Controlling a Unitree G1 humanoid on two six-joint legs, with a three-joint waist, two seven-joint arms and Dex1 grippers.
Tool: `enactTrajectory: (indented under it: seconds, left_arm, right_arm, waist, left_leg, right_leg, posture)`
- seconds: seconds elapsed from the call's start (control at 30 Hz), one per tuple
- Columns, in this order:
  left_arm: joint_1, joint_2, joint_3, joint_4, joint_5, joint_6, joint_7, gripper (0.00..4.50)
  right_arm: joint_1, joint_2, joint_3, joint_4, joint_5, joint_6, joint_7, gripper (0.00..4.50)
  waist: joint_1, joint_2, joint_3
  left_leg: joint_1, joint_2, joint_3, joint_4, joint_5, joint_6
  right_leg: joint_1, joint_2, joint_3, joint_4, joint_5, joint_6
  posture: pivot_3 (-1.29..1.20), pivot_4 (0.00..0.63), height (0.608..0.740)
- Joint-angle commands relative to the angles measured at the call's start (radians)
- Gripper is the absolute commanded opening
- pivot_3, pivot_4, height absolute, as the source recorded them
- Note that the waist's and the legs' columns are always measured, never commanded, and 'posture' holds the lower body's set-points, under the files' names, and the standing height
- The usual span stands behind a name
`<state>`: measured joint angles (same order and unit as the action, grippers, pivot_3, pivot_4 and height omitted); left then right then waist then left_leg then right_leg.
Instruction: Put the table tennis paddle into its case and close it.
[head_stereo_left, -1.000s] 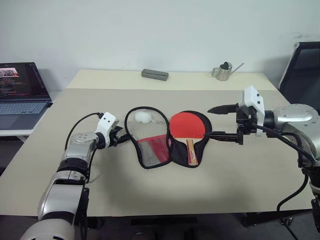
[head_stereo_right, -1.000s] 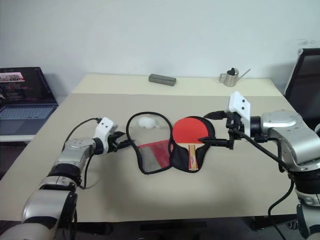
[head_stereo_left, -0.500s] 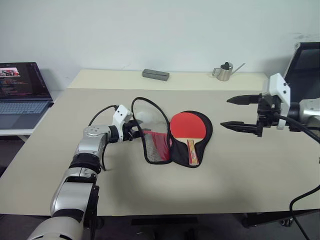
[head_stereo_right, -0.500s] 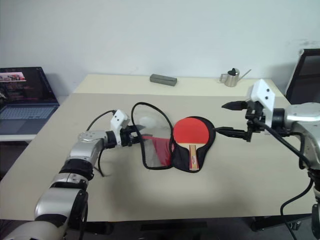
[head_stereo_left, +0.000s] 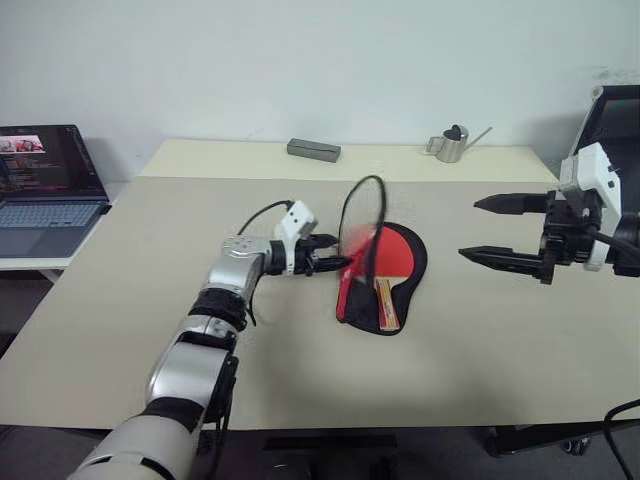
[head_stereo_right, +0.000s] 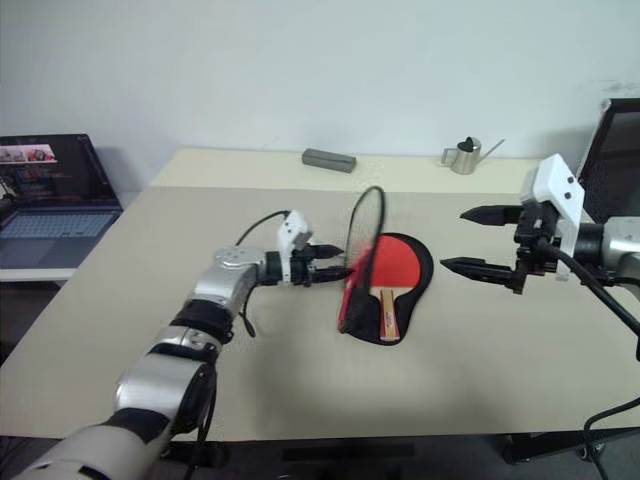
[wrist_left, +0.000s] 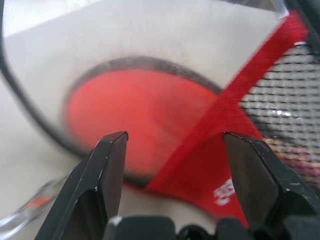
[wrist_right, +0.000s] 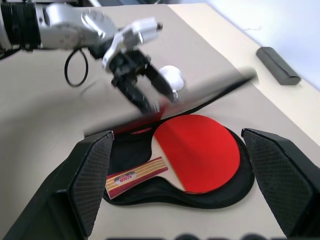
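Since a second ago my left gripper (head_stereo_left: 335, 264) has swung the case's (head_stereo_left: 362, 262) free flap from flat on the table (head_stereo_left: 120, 300) up on edge over the table tennis paddle (head_stereo_left: 385, 262), which lies in the other half. Whether my fingers pinch the flap I cannot tell. My right gripper (head_stereo_left: 490, 228) hangs wide open, empty, pulled aside for clearance.

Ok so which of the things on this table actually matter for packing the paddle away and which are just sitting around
Part of the job:
- round red-rubber paddle with striped wooden handle, lying in the case's lower half
- black fabric zip case with red panel, its lid raised on edge
- left pincer at that lid

Just lying about:
- grey oblong box
- small metal watering can
- open laptop
- black chair
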<state>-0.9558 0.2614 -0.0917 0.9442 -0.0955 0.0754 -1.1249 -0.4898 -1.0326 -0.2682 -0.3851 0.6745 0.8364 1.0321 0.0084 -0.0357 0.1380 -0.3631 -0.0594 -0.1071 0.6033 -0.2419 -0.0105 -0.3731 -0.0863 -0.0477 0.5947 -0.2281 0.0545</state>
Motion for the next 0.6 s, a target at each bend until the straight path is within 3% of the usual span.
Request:
enactTrajectory:
  seconds: [0.03, 0.4, 0.5, 0.6]
  left_arm:
    - [-0.04, -0.033, -0.014, 0.038, 0.018, -0.045, -0.006, 3.31]
    - [-0.047, -0.107, 0.008, 0.103, 0.033, -0.092, 0.082, 3.31]
    - [-0.035, -0.091, 0.029, 0.04, 0.006, -0.078, 0.069, 3.31]
    - [0.014, -0.049, 0.066, -0.149, -0.073, 0.004, 0.0, 3.31]
  right_arm:
    - [0.011, -0.019, -0.06, -0.049, 0.039, 0.021, -0.027, 4.5]
    - [0.022, 0.021, -0.046, -0.078, 0.097, 0.044, -0.1, 4.5]
    - [0.019, 0.053, -0.031, -0.08, 0.121, 0.059, -0.132, 4.5]
    - [0.014, 0.122, -0.008, -0.086, 0.142, 0.083, -0.203, 4.5]
  waist:
    - [-0.001, 0.0, 0.0]
    - [-0.001, 0.0, 0.0]
    - [-0.001, 0.0, 0.0]
    - [-0.004, 0.001, 0.0]
  left_leg:
    - [0.0, 0.0, 0.0, 0.0, 0.0, 0.0]
    - [0.0, 0.0, 0.0, 0.002, 0.0, 0.001]
    - [0.0, 0.0, 0.0, 0.002, 0.0, 0.0]
    - [0.0, 0.001, 0.0, 0.002, 0.0, 0.0]
  right_leg:
    - [0.0, 0.0, 0.0, 0.0, 0.0, 0.0]
    - [0.0, 0.0, -0.001, 0.0, 0.001, 0.001]
    - [0.0, 0.0, -0.001, 0.0, 0.001, 0.001]
    - [0.0, 0.0, 0.0, 0.0, 0.001, 0.001]
  posture:
    - [0.0, 0.15, 0.74]
    - [0.0, 0.15, 0.74]
    - [0.0, 0.15, 0.74]
    - [0.0, 0.15, 0.74]
